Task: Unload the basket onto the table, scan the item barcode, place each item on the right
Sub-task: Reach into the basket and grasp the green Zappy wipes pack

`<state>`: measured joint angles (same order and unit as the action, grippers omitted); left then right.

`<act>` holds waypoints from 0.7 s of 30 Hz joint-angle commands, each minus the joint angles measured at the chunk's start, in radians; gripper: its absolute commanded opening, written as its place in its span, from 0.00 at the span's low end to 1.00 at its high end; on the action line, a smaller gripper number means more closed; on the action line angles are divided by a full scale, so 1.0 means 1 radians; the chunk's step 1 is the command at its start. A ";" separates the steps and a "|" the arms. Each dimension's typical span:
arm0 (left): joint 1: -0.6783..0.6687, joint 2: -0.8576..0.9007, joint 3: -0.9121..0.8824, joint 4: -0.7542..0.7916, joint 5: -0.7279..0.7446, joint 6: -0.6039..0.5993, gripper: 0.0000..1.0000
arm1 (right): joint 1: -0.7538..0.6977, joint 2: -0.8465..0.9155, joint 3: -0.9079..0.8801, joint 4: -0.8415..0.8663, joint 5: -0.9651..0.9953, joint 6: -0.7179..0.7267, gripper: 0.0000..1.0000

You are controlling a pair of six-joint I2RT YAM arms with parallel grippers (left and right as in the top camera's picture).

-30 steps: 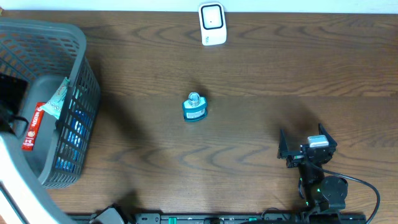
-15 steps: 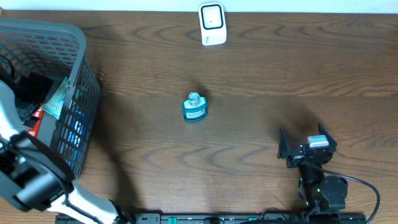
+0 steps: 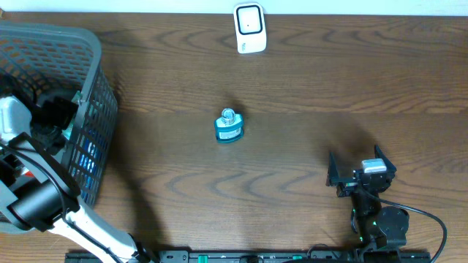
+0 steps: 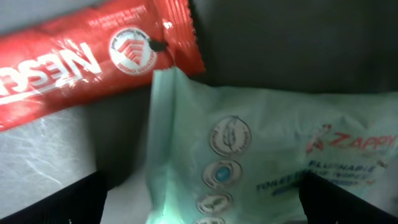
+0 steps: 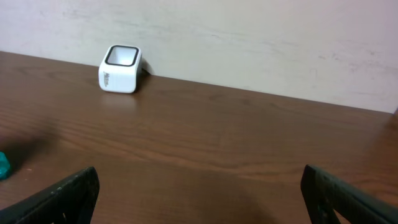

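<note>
I had the left end effector (image 4: 200, 203) spread apart down in the basket (image 3: 95, 66), flushable wipes pack (image 4: 267, 155) right under it, nothing grabbed. Grab, carry and scan were all left. Right end effector (image 3: 356, 166) sat apart too, scanner (image 3: 249, 28) far ahead of it.

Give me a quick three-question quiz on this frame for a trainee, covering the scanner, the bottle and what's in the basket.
1. True or false: the blue bottle sits on the table, outside the grey basket.
2. The white scanner stands: A) in the basket; B) at the table's far edge; C) right beside the bottle.
3. Which two items does the left wrist view show?
Key: 1 true; 2 B; 3 a red sachet and a pale green wipes pack.
</note>
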<state>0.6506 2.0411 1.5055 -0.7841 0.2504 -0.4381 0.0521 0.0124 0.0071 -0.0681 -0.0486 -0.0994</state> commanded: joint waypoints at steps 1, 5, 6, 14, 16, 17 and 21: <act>-0.002 0.014 -0.057 0.053 0.042 0.020 0.98 | 0.008 -0.005 -0.002 -0.004 0.006 -0.014 0.99; -0.002 0.014 -0.119 0.122 0.056 0.027 0.98 | 0.008 -0.005 -0.002 -0.004 0.006 -0.014 0.99; -0.002 0.014 -0.132 0.134 0.056 0.027 0.98 | 0.008 -0.005 -0.002 -0.004 0.006 -0.014 0.99; -0.002 0.014 -0.173 0.116 0.055 0.110 0.10 | 0.008 -0.005 -0.002 -0.004 0.006 -0.014 0.99; 0.001 0.008 -0.172 0.092 0.051 0.117 0.07 | 0.008 -0.005 -0.002 -0.004 0.006 -0.014 0.99; 0.005 0.001 -0.170 0.081 0.047 0.117 0.07 | 0.008 -0.005 -0.002 -0.004 0.006 -0.014 0.99; 0.035 -0.064 -0.126 0.009 0.045 0.116 0.07 | 0.008 -0.005 -0.002 -0.004 0.006 -0.014 0.99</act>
<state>0.6617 1.9774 1.3922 -0.7082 0.3408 -0.3473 0.0521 0.0124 0.0071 -0.0681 -0.0486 -0.0994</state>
